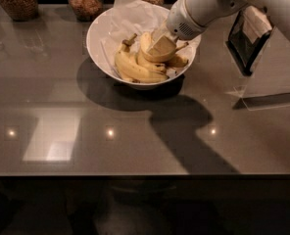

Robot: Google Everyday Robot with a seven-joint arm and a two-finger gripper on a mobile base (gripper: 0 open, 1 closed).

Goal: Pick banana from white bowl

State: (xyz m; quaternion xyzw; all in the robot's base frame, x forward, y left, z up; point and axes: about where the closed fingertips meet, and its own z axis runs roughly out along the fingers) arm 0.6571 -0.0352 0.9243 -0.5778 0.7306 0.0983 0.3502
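Banana (146, 44): pale yellow and strongly curved, it is seen lying in the white bowl (93, 39), on top of the other fruit and right under the gripper.
Gripper (162, 47): it is lowered into the right half of the bowl, with its tip pressed against the curved banana; whether anything is grasped or released cannot be told.
Arm (204, 6): a thick white limb is seen reaching down from the upper right corner.
Other bananas: a longer one (135, 70) is laid along the near side of the bowl, and a smaller one (178, 60) is tucked in at the right.
Bowl: large, round and deep, it is lined with crinkled white paper (130, 11) that rises above the far rim.
Tabletop (61, 97): a smooth, glossy grey-brown surface, on which the bowl is set towards the far side, slightly left of centre.
Reflections: three small light spots (109, 131) are mirrored in a row near the front, and a pale rectangle (52, 142) is mirrored at the left.
Shadows: a dark patch is cast around the bowl's base, and a broad band (184, 131) is thrown by the arm towards the front edge.
Glass jars (84, 1): three are lined up along the far edge, filled with brown grains.
Right side: a dark panel (248, 38) is propped at a tilt, well apart from the bowl.
Room: only darkness is made out below the front edge.
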